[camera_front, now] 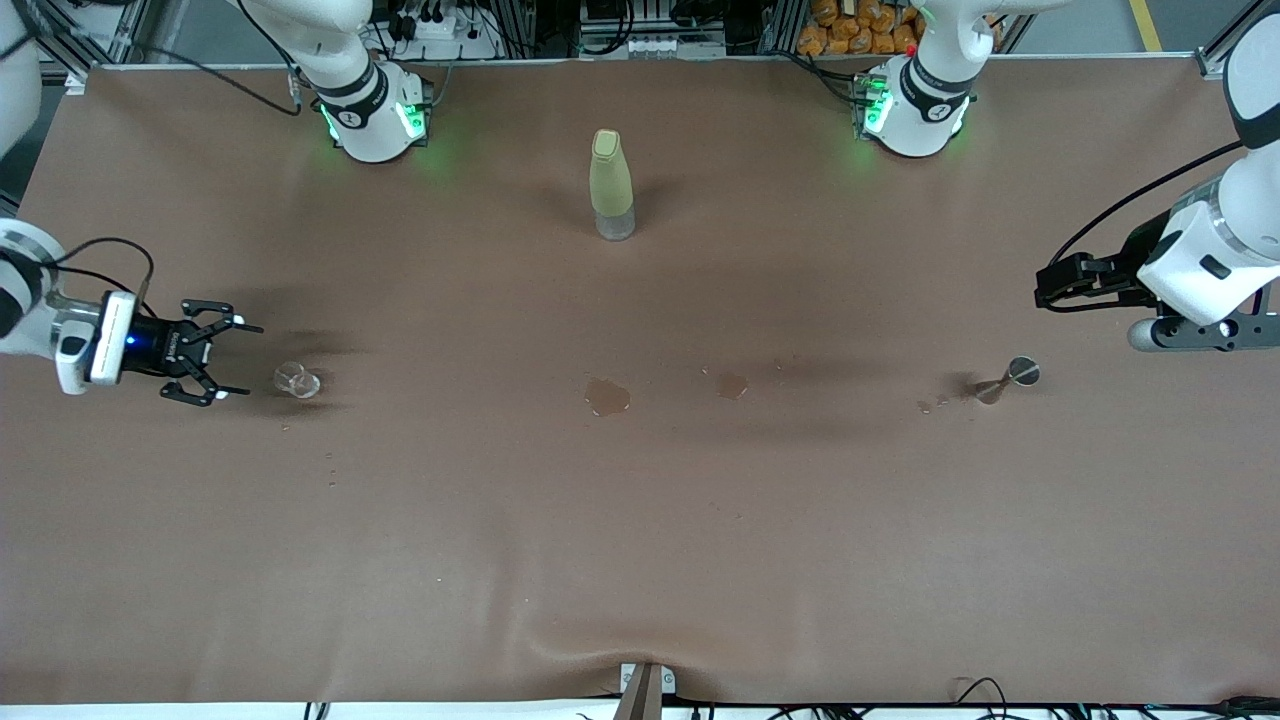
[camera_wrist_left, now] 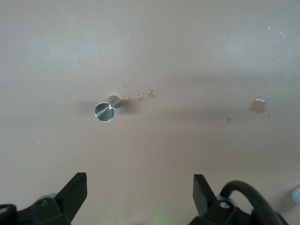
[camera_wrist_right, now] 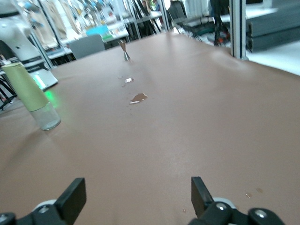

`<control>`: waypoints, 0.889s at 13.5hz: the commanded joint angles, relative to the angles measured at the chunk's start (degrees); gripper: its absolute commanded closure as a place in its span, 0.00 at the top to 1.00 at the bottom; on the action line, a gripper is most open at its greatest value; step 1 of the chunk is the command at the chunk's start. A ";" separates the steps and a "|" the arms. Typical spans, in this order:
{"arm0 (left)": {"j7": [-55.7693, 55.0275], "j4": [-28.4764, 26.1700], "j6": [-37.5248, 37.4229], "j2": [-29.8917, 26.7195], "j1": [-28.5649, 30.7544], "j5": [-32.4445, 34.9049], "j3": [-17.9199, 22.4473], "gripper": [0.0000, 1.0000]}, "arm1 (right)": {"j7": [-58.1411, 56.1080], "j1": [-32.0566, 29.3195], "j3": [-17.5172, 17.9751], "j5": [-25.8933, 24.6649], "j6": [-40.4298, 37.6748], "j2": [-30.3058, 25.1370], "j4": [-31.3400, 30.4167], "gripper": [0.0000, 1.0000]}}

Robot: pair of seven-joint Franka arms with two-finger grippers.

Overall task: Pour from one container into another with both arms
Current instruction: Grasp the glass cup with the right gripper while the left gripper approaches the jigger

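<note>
On the brown worktop (camera_front: 640, 520), both my claws stand open.
My right claw (camera_front: 215, 364) sits beside the small clear glass (camera_front: 297, 380); my left claw (camera_wrist_left: 140, 190) hangs over the metal jigger (camera_front: 1008, 379). The green bottle (camera_front: 611, 184) stands upright near the bases.

No legible text, label, brand or number appeared anywhere. The dark bands on both arm bases (camera_front: 372, 112) carried a small white mark each, too small to read. The bottle (camera_front: 611, 185) with the pale green sleeve bore no lettering that could be made out. The brown counter (camera_front: 640, 520) had no writing on it. Clutter past the counter's edge by the bases showed no readable signs.
</note>
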 commanded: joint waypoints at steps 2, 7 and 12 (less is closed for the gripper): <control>10.12 0.94 -0.58 -0.12 1.32 -2.40 0.42 1.00 | -5.91 -4.14 1.02 1.99 -4.96 9.34 8.63 0.93; 33.23 0.85 -0.67 2.06 9.83 -14.15 0.42 1.00 | -11.36 -5.03 1.02 4.19 -10.24 16.98 14.24 0.93; 57.82 0.94 -0.58 8.21 15.64 -21.98 0.42 1.00 | -11.46 -5.12 1.20 7.17 -10.24 21.21 15.84 0.98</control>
